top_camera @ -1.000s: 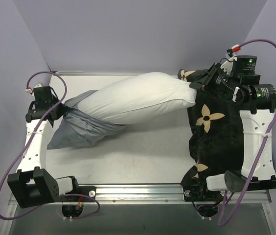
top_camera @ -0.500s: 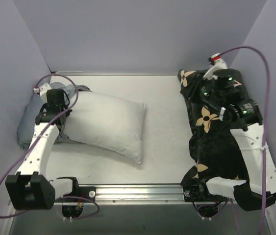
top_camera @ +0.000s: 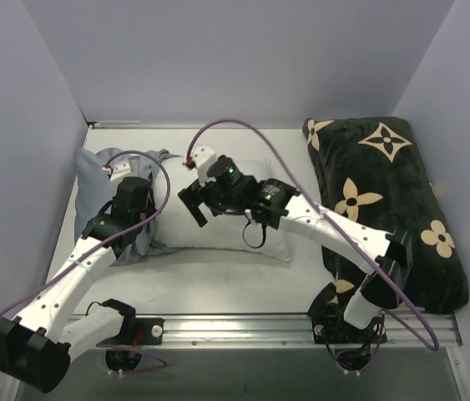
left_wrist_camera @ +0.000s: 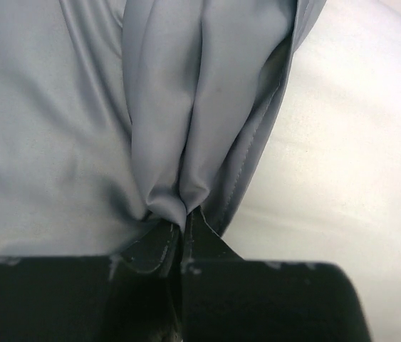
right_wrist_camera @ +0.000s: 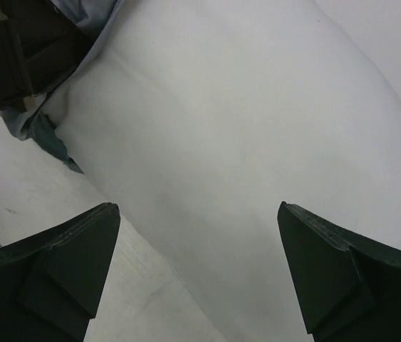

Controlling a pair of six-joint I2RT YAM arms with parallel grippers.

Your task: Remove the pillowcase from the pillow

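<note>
From above, the white pillow (top_camera: 218,236) lies across the middle of the worktop (top_camera: 218,284). The grey-blue pillowcase (top_camera: 93,180) is bunched against its left end, toward the left edge. The left gripper (top_camera: 138,209) sits where cloth meets pillow, and the right gripper (top_camera: 194,207) hangs over the pillow's left half. A black flowered cushion (top_camera: 385,192) runs along the right edge, well apart from the work.

At the left wrist, the left gripper (left_wrist_camera: 181,239) is pinched tight on a gathered fold of the pillowcase (left_wrist_camera: 79,107). The cloth fans out from the fingertips in long creases.

At the right wrist, the right gripper (right_wrist_camera: 200,274) is spread wide and holds nothing, with the pillow (right_wrist_camera: 243,128) directly below. A scrap of the pillowcase (right_wrist_camera: 47,132) shows toward the upper left.

The step looks to be anchoring the pillow while the case is drawn toward the left edge. It would go best with the right fingers pressing down on bare pillow, clear of the cloth. The left pull should then stay low and straight, so the fold does not slip.

No view shows whether the pillow's left end sits inside the case or merely against it, because the left arm covers that join. The pale surface beside the fold at the left wrist could be pillow or worktop.
</note>
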